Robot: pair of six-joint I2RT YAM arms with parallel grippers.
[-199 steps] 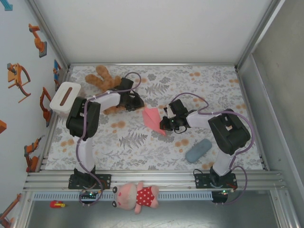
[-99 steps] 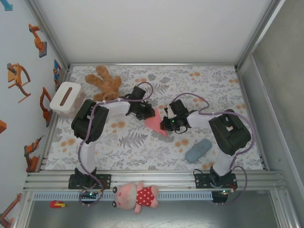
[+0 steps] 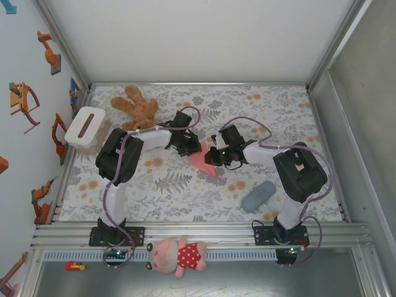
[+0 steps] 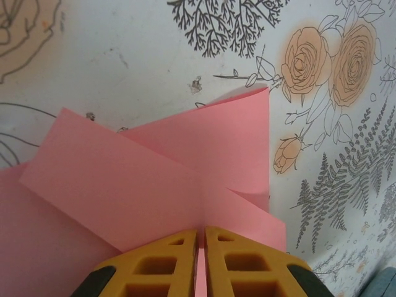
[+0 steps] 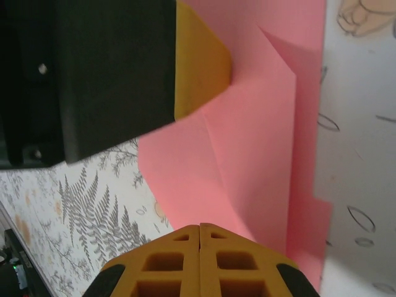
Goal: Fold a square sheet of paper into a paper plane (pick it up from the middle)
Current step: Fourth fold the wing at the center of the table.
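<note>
Floral surface, centre: the left gripper closing on the partly folded square sheet of paper, apparently steadying it for creasing, and the right gripper shut and empty just above it.

The pink paper is thin, smooth, matt and sharply creased. Under it the surface looks like matt printed cloth. At the paper's edge the left claw is matt yellow plastic.

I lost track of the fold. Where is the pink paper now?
In the top view the paper lies mid-table between the left gripper and the right gripper, right of the teddy bear and left of the grey-blue pouch.
</note>
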